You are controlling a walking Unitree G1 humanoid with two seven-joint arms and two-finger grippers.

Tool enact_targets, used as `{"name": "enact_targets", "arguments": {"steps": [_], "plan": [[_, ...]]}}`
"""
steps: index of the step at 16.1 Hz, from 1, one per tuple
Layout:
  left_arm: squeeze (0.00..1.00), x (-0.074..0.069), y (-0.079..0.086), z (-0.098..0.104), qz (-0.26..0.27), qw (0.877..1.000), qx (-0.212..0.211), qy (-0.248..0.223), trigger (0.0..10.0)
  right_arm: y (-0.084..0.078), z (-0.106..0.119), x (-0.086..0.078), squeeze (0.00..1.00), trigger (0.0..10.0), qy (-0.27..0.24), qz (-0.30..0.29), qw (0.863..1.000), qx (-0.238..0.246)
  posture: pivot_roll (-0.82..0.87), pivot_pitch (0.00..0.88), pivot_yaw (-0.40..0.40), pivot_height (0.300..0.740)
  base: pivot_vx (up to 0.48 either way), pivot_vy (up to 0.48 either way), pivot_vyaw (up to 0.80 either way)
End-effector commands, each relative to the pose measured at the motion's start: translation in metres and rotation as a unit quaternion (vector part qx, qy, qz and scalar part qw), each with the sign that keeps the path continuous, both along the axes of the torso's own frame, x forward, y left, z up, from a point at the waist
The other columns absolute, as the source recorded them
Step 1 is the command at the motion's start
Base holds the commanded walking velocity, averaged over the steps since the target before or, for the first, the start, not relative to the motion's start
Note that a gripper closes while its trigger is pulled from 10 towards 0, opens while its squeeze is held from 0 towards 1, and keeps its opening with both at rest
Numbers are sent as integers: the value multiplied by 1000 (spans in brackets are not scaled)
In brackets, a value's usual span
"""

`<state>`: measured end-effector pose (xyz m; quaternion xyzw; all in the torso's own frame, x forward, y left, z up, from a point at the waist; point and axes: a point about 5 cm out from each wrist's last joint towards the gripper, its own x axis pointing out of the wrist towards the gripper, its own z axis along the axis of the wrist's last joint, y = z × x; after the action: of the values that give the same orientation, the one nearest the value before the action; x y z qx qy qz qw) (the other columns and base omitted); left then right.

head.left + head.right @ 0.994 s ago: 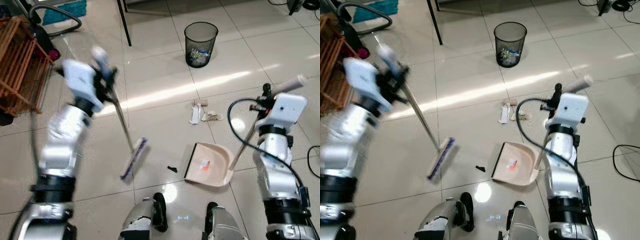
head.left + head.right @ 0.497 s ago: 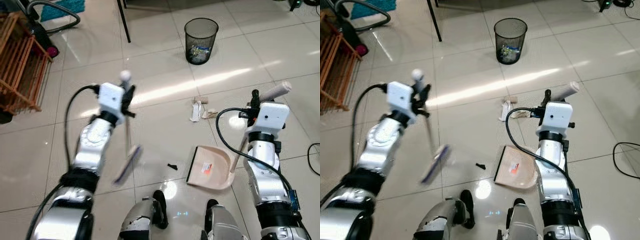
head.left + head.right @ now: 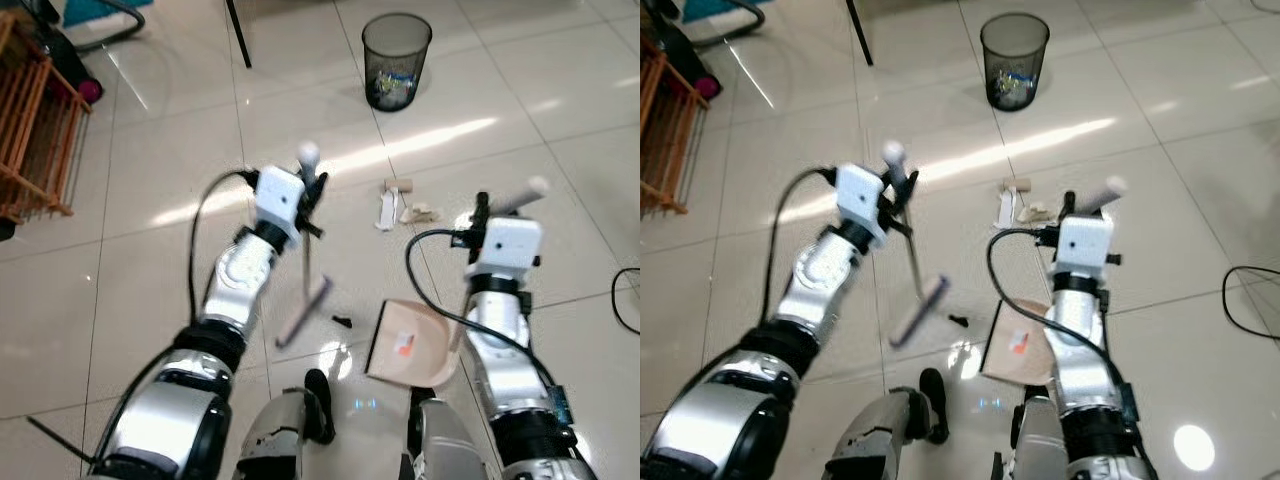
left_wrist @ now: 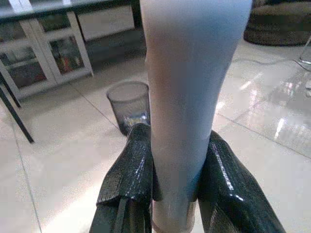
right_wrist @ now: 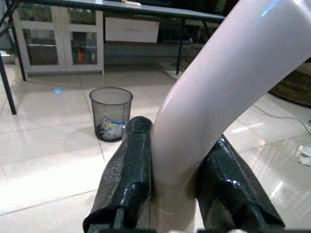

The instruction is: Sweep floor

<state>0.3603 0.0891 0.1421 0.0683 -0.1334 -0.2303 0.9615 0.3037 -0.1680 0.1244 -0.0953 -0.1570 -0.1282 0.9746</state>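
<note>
Light, stiff broom [image 3: 305, 290] pinched near its top by left claw [image 4: 177, 194]; right claw [image 5: 175, 194] clamps the rigid dustpan [image 3: 410, 345] handle at 3 o'clock.

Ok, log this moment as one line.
left tool: grips white broom handle | right tool: grips beige plastic dustpan | paper scraps: unswept

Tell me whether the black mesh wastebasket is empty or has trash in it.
Has trash in it: the wastebasket stands upright, and colourful scraps show through its mesh at the bottom.
</note>
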Motion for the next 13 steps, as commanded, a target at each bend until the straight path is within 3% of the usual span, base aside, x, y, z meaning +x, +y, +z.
{"name": "enact_targets", "arguments": {"steps": [1,6,13], "plan": [[0,1,2,1,3,1000,15,-12,10000,8,-4,-1,0,10000,1,10,1000,-6,25,405,175,740,0,0,0],[0,3,0,4,21,1000,1,-18,10000,15,-5,-8,0,10000,-18,0,1000,9,27,410,175,740,0,0,0],[0,5,-16,9,11,999,-32,-15,10000,21,-4,-19,0,10000,-51,3,999,18,25,419,179,740,0,0,0]]}}
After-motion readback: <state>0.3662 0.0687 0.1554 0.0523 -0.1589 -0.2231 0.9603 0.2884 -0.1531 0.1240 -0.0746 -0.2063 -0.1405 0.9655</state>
